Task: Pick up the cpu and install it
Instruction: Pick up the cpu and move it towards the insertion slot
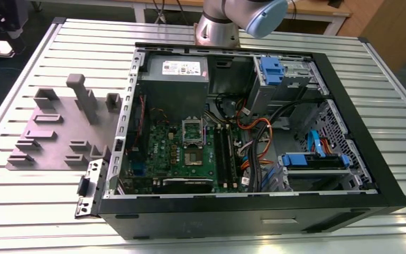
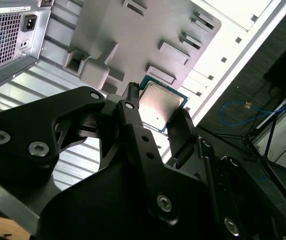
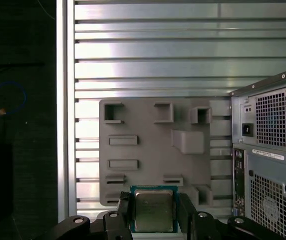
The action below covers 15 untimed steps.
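The bench (image 1: pixel 40 211) has a flat top of parallel aluminium slats with grooves between them. Two items rest directly on it. A grey plastic fixture (image 1: pixel 55 132) with raised blocks and recessed pockets lies toward the exterior view's left. An open computer case (image 1: pixel 259 217) lies on its side just beside the fixture, toward the exterior view's right.

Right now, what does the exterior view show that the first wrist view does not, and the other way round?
The exterior view adds the inside of the open computer case: the green board, its socket, blue drive brackets, and part of the arm. The first wrist view adds the gripper shut on the cpu, and the case's rear panel with its vents. Both share the grey fixture, the slatted table and the case.
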Tool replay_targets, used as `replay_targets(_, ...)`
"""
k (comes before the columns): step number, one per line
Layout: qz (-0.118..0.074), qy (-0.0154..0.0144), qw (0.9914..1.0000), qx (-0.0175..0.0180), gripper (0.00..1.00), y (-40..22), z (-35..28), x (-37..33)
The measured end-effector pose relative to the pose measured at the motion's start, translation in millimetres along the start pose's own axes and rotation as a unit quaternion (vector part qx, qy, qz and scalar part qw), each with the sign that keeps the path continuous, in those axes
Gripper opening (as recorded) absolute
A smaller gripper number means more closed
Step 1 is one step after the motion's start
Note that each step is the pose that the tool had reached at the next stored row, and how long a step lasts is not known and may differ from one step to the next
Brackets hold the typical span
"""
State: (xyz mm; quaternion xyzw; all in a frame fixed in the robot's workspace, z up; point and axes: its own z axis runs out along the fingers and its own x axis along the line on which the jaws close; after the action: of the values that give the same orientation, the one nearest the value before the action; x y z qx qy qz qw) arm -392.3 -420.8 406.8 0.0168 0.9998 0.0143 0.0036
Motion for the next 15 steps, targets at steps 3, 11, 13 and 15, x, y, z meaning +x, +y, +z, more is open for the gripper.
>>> replay_targets(3,0.000,0.0000,1.00000,0.0000,0.47,0.1,0.0,-1.2)
replay_targets(11,0.000,0.0000,1.00000,0.0000,0.47,0.1,0.1,-3.3)
replay_targets(13,0.000,0.0000,1.00000,0.0000,0.47,0.1,0.1,-3.7)
replay_targets(15,0.000,0.0000,1.00000,0.0000,0.47,0.5,0.2,-13.8)
